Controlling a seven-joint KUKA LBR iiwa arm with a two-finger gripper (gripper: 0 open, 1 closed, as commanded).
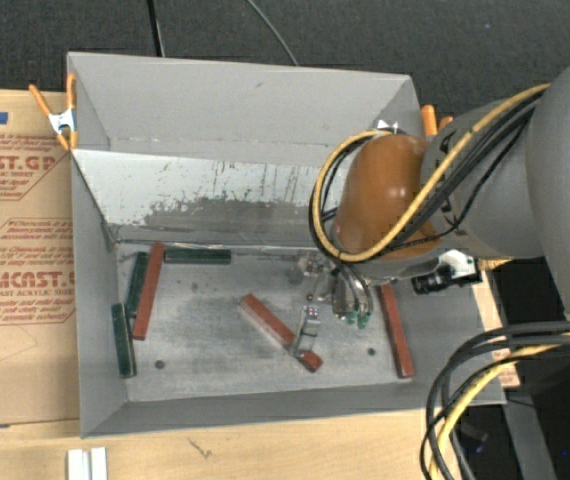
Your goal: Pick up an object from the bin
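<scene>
I see the arm [525, 183] coming in from the right, its orange wrist cover [380, 193] hanging over the right half of the grey bin [245, 118] with cables [435, 183] looped round it. The gripper [308, 340] points down, its tip at the near right end of a red-brown bar [265, 318] that lies diagonally on the middle of the floor. I cannot tell whether the gripper is apart or together. A second red bar [397, 333] lies by the right wall. A third red bar [145, 298] and dark green bars [120, 340] lie along the left wall.

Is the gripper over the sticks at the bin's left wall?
No: the gripper sits right of centre, over the lower end of the diagonal red stick, well apart from the left-wall sticks.
</scene>
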